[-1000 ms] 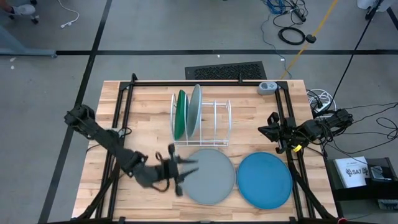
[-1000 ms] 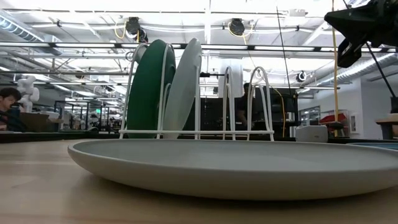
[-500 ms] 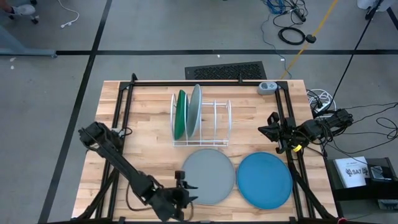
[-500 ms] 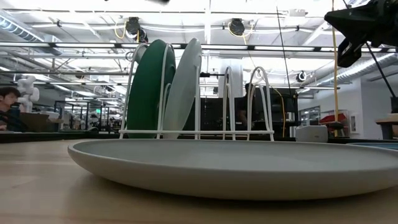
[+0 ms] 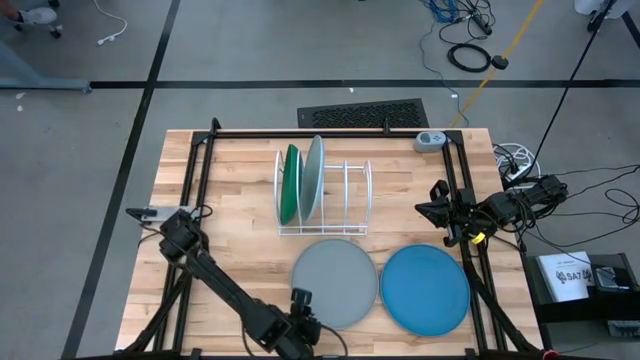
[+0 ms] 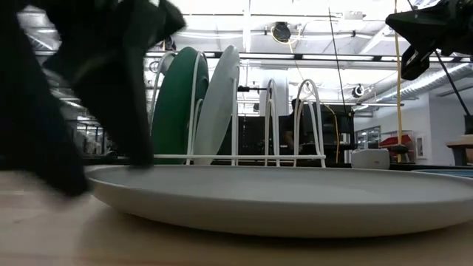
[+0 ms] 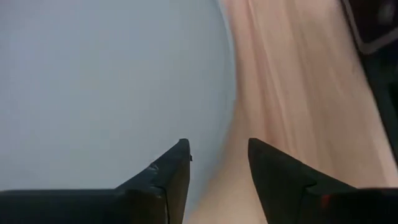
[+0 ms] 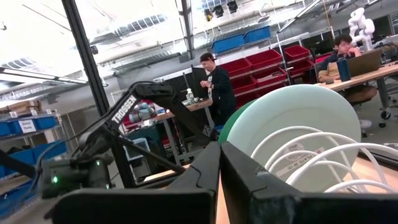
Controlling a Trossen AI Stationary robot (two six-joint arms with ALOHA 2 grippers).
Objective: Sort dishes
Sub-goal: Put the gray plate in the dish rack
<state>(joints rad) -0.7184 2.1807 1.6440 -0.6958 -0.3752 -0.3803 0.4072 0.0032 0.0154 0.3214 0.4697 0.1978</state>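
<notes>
From above, the left gripper [image 5: 298,322] sits at the table's near edge, right at the near-left rim of the grey plate [image 5: 335,283], which lies flat on the wooden table [image 5: 230,210]. The medium blue plate [image 5: 426,288] lies flat just beside the grey one, toward the right arm's side. Behind them the white wire rack [image 5: 325,190] holds the dark green plate [image 5: 290,184] and the pale light blue plate [image 5: 314,176] upright in neighbouring slots at its left end; the other slots hold nothing. The right gripper [image 5: 432,212] hangs at the table's right side, well apart from every plate. At table level, the grey plate [image 6: 295,198] fills the foreground, with the left arm dark and blurred over its left end, and the green plate [image 6: 176,111] and pale plate [image 6: 218,103] standing in the rack [image 6: 295,122] behind. The left wrist camera shows the left gripper [image 7: 217,163] with its fingers parted, the gap straddling the grey plate's [image 7: 106,81] rim, holding nothing. The right wrist camera shows the right gripper [image 8: 220,163] with fingers pressed together and empty, facing the rack [image 8: 311,162] and the pale plate [image 8: 298,118].
</notes>
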